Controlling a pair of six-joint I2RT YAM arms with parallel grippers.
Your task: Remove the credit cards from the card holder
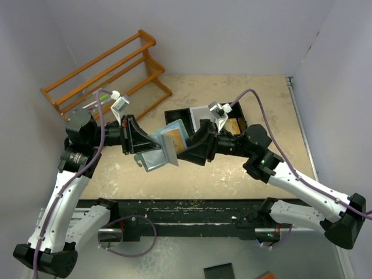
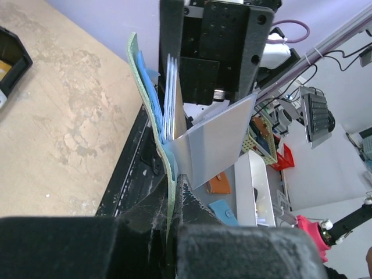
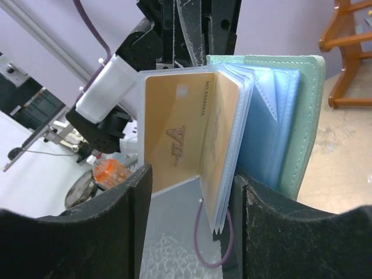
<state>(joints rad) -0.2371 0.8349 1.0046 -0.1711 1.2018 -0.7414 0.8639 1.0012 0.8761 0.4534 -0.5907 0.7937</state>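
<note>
The card holder (image 1: 152, 158) hangs open above the table between both arms. My left gripper (image 1: 141, 149) is shut on its teal-green cover; in the left wrist view the jaws (image 2: 172, 178) pinch the green edge (image 2: 135, 64), with light blue pockets and a grey sleeve (image 2: 215, 139) fanning out beyond. My right gripper (image 1: 186, 147) stands open around the clear sleeves. In the right wrist view a tan credit card (image 3: 177, 133) printed "VIP" and another tan card (image 3: 224, 139) sit in those sleeves between my fingers (image 3: 195, 197), beside the green cover (image 3: 308, 116). A gap shows at the left finger (image 3: 116, 232).
A wooden rack (image 1: 107, 70) stands at the back left. A black compartment tray (image 1: 180, 115) lies behind the grippers, with something tan in its right end (image 1: 235, 125). A black rail (image 1: 192, 209) runs along the near table edge. Grey walls close in both sides.
</note>
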